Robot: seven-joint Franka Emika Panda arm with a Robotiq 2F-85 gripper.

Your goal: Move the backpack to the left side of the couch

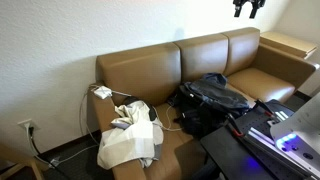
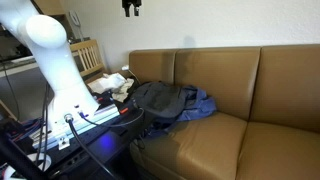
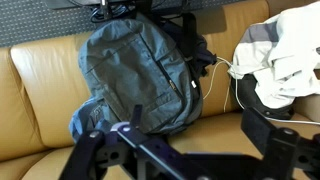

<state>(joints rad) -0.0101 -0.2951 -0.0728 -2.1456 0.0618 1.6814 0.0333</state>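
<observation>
A dark grey backpack [image 1: 213, 95] lies on the middle cushion of the brown leather couch [image 1: 140, 70]. It also shows in an exterior view [image 2: 160, 101] and in the wrist view [image 3: 135, 70], seen from above. My gripper [image 1: 245, 8] hangs high above the couch, near the top edge of both exterior views [image 2: 131, 8]. In the wrist view its two fingers [image 3: 178, 135] stand wide apart with nothing between them.
A pile of white and grey cloth [image 1: 130, 135] with a white cable lies on one end cushion; it also shows in the wrist view [image 3: 290, 55]. A wooden side table [image 1: 288, 43] stands beyond the other end. The robot base and a dark stand [image 2: 60, 80] stand in front.
</observation>
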